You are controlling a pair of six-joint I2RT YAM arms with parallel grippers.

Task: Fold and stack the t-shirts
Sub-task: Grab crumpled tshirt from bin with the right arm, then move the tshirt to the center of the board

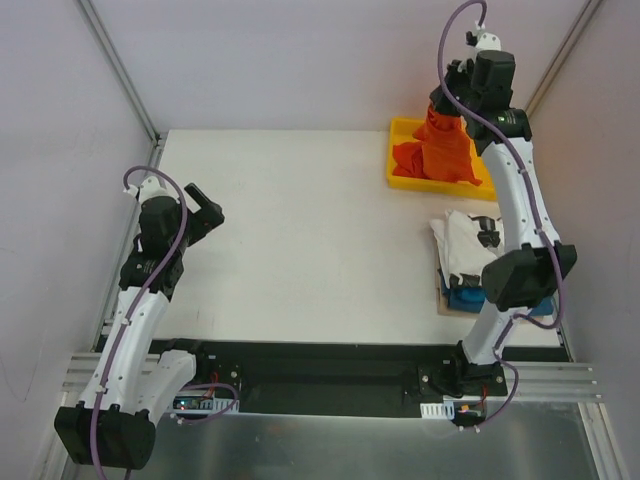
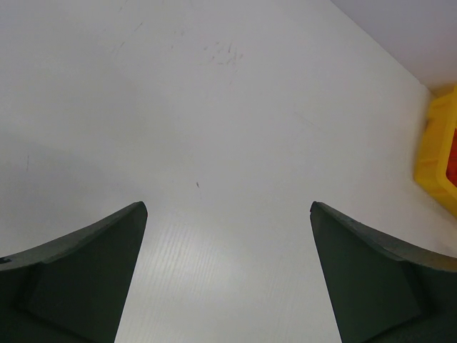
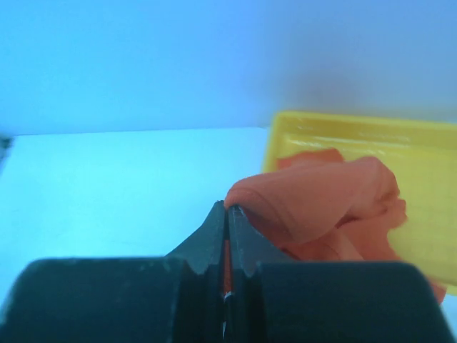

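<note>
Nearest the arm bases, on the right side of the surface [image 1: 300, 250], a white t-shirt [image 1: 458, 238] lay folded on top of a blue t-shirt [image 1: 463, 297]. Both were partly hidden behind the right arm's elbow. Over on the left, the left claw [image 1: 205, 212] hung above bare surface, well apart from any cloth. Its fingers [image 2: 86, 271] were spread wide with nothing between them.

Farther back, the yellow tray [image 1: 395, 160] sat in the far right corner. The orange-red t-shirt [image 1: 447, 150] rose out of it in a bunched column, its lower folds lying in the tray and its top lifted clear. At that top the right claw [image 3: 227, 209] was pinched tight on a fold of the orange-red cloth. Its jaws nearly met, with a thin strip of orange showing between them.
</note>
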